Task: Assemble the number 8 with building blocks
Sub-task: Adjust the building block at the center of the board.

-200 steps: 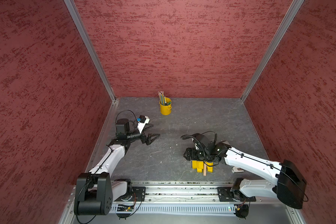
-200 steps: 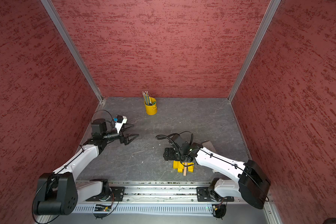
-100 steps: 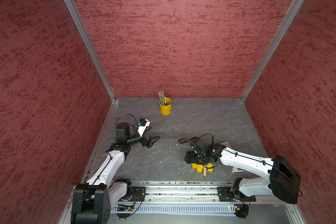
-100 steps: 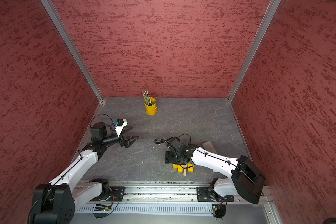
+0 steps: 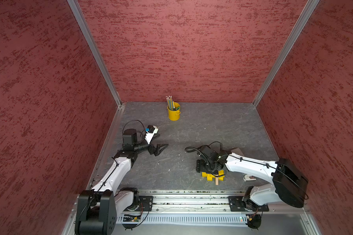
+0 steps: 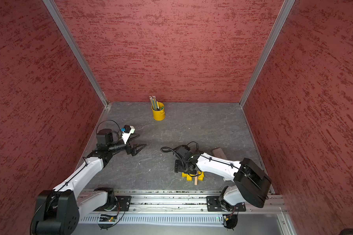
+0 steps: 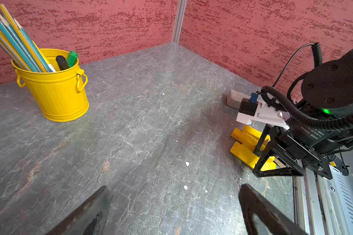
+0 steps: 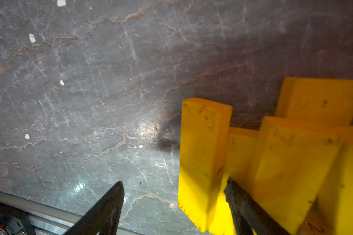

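The building blocks (image 5: 212, 176) (image 6: 192, 176) lie in a loose heap of yellow planks near the table's front edge. A tan plank (image 5: 217, 181) (image 6: 195, 181) pokes out toward the front. No number 8 shape shows. My right gripper (image 8: 174, 181) (image 7: 256, 161) is down on the heap and open. One yellow plank (image 8: 202, 152) stands between its fingers, close against one and well clear of the other. My left gripper (image 5: 164, 139) (image 6: 142, 139) (image 7: 173, 187) hovers open over bare table, far left of the heap, holding nothing.
A yellow pencil bucket (image 5: 174, 114) (image 6: 158, 114) (image 7: 55, 91) stands at the back. A grey-brown slab (image 5: 237, 151) (image 6: 218, 152) (image 7: 234, 99) lies behind the right arm. The metal rail (image 5: 192, 201) runs along the front edge, and red walls close in three sides.
My right gripper has come forward and lower onto the heap, its jaws narrowing a little. The left arm's base has turned slightly, while its gripper stays in nearly the same place.
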{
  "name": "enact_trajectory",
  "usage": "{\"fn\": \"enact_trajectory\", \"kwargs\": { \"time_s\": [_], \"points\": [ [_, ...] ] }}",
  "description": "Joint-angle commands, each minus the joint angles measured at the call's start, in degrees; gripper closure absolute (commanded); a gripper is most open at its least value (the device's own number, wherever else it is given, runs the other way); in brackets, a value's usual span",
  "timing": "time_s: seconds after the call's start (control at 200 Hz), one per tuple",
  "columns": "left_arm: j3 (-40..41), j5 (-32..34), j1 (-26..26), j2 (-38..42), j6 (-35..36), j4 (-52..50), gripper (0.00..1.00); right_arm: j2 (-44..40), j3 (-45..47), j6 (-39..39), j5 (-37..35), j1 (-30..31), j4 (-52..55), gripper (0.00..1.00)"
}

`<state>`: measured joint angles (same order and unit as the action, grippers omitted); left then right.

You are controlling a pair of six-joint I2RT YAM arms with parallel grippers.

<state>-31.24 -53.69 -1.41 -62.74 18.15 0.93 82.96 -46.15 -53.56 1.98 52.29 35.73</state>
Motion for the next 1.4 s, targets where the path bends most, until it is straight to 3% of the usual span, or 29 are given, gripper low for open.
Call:
{"fn": "enact_trajectory", "kwargs": {
  "time_s": [0.0, 0.296, 0.526, 0.621, 1.102, 1.393],
  "points": [
    [0.4, 0.3, -0.2, 0.0, 1.4, -0.8, 0.00, 2.0, -2.4, -0.5, -4.3, 0.4, 2.9, 0.21],
    [0.6, 1.0, 0.0, -0.6, 1.8, -0.4, 0.01, 4.6, -3.9, 0.6, -5.5, 0.3, 6.1, 0.40],
    [1.1, 1.3, 0.4, -0.6, 1.6, 0.4, 0.00, 5.3, -3.6, 1.2, -4.8, 0.4, 5.4, 0.66],
    [1.1, 1.4, 0.5, -0.7, 1.5, 0.4, 0.00, 5.5, -3.9, 1.3, -4.2, 0.4, 4.0, 0.69],
    [1.3, 1.3, 0.9, -0.8, 1.6, 0.6, 0.00, 12.6, -10.3, 3.7, -3.6, 0.4, 1.7, 0.70],
    [1.3, 1.2, 1.2, -1.6, 1.5, 1.1, 0.00, 11.2, -10.3, 3.1, -4.1, 0.4, 2.1, 0.40]
  ]
}}
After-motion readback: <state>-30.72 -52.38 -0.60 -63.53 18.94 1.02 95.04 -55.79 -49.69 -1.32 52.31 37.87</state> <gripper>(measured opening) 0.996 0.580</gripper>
